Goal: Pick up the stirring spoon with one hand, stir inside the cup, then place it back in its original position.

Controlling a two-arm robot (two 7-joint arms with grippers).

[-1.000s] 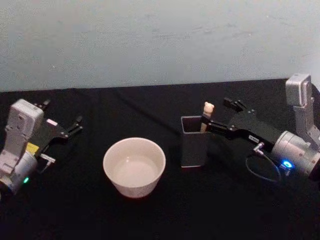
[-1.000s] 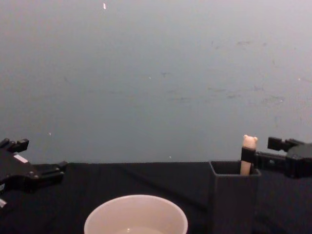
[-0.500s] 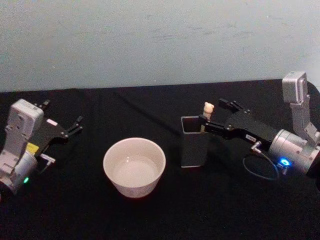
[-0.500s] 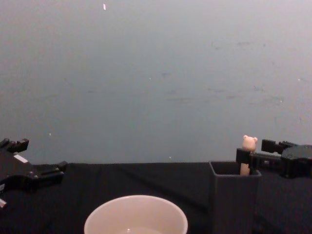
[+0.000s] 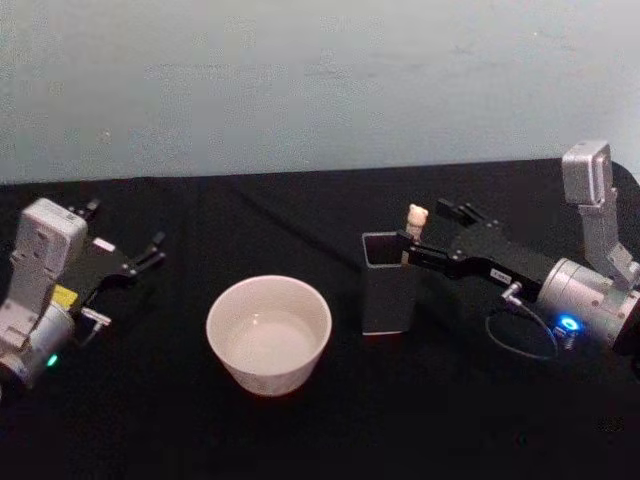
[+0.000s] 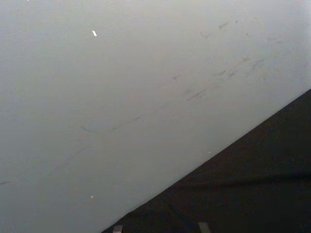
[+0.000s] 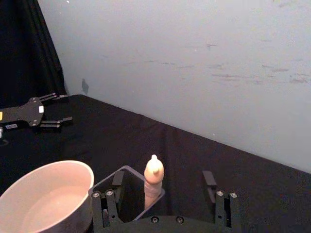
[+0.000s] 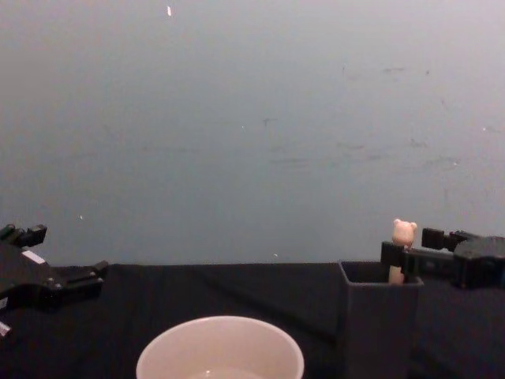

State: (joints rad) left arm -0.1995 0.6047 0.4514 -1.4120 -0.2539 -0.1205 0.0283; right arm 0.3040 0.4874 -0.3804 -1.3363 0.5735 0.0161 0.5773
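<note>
The stirring spoon (image 5: 416, 215) stands upright in a dark grey square holder (image 5: 388, 290), its bear-head top (image 8: 403, 230) poking above the rim. My right gripper (image 5: 425, 222) reaches in from the right at handle height. It is open, and the beige handle (image 7: 153, 182) stands between its two spread fingers without visibly touching them. The spoon's bowl is hidden inside the holder. The cream-white cup (image 5: 268, 330) sits to the left of the holder, with a pale inside (image 7: 43, 194). My left gripper (image 5: 125, 225) rests open at the far left of the table.
A black cloth (image 5: 320, 420) covers the table, and a pale wall (image 8: 252, 118) rises behind it. A gap of bare cloth separates the cup from the holder. The left arm's body (image 5: 40, 290) lies along the left edge.
My right gripper has edged a little to the left around the spoon's handle. The spoon stays upright in the holder. The left arm and the cup have not moved.
</note>
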